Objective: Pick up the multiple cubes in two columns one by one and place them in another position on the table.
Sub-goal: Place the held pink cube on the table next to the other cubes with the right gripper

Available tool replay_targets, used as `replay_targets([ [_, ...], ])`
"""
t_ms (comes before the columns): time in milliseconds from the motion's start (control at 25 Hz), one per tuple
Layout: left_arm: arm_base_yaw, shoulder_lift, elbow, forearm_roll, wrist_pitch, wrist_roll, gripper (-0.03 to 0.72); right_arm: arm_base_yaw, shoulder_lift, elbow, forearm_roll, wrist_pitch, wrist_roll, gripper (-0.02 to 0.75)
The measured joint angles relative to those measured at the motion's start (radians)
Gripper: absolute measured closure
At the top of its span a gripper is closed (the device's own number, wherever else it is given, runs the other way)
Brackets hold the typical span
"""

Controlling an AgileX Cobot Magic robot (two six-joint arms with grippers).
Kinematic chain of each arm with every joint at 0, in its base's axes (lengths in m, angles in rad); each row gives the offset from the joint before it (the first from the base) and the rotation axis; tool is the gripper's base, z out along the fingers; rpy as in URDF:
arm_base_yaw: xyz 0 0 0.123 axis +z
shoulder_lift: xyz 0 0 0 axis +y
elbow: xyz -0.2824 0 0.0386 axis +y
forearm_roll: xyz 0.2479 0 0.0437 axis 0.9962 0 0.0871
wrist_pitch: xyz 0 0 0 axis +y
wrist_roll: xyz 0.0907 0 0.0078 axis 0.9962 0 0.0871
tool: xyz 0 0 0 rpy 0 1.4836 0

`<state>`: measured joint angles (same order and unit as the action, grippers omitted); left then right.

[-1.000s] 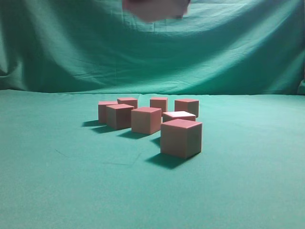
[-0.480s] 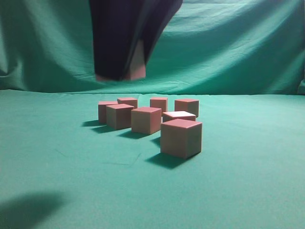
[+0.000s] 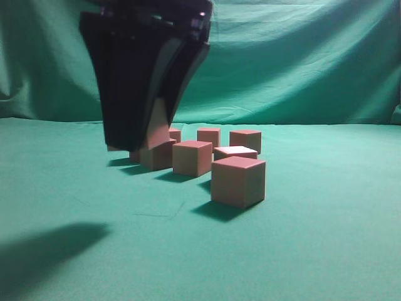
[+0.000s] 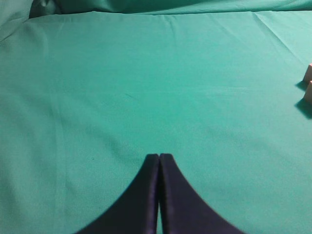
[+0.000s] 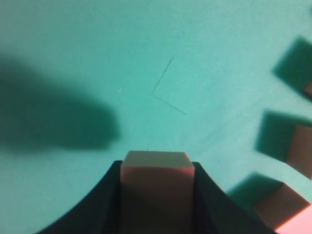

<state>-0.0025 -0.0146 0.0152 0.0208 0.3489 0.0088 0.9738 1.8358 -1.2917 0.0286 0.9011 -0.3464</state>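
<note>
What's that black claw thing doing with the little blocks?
The robot's right gripper is holding one cube between its two black fingers, up above the green table. More cubes sit on the table in a little bunch, with the nearest cube out in front. The left gripper is shut, holds nothing, and hangs over bare cloth off to the side. It looks like the held cube is about to be set down somewhere on the table.
</note>
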Motion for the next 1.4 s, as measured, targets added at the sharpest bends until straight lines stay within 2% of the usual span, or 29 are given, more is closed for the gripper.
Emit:
replay_targets([
  [240, 0.000, 0.000, 0.000, 0.000, 0.000, 0.000, 0.688, 0.000, 0.083, -0.059, -0.003, 0.048, 0.030, 0.486],
  [640, 0.000, 0.000, 0.000, 0.000, 0.000, 0.000, 0.688, -0.002, 0.122, -0.061, -0.052, 0.064, 0.055, 0.486],
  [1400, 0.000, 0.000, 0.000, 0.000, 0.000, 0.000, 0.688, -0.017, 0.122, -0.061, -0.029, 0.074, 0.054, 0.486],
])
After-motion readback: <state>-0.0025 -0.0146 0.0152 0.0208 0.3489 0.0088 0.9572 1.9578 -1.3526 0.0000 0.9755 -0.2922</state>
